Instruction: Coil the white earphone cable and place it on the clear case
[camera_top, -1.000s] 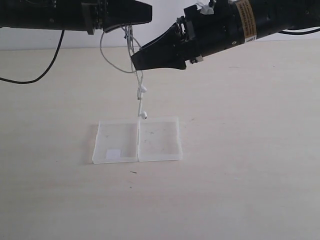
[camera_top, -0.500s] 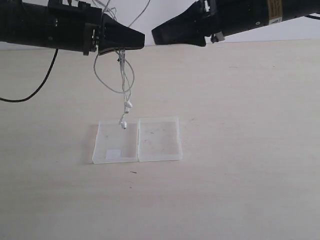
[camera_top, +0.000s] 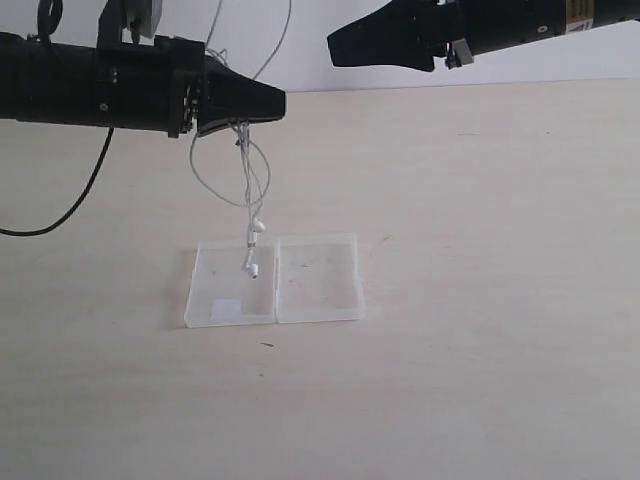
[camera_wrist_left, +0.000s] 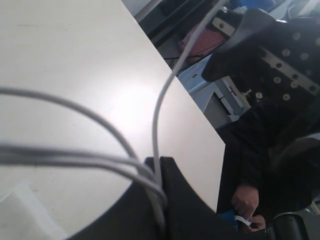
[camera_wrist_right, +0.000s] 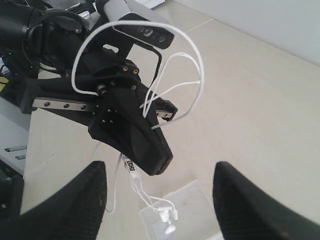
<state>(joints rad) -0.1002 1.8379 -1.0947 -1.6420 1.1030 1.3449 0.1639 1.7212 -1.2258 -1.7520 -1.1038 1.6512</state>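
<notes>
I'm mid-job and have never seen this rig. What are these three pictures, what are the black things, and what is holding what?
The black shapes are two robot arms, each ending in a two-fingered gripper. One picture comes from a camera off the arms that sees the whole table. The other two come from a camera on each arm's wrist. The clear case lies opened flat on the table. The left gripper is shut on the white earphone cable, which hangs in loops. Its earbuds dangle over the case's labelled half; I cannot tell whether they touch it. The right gripper is open and holds nothing.
</notes>
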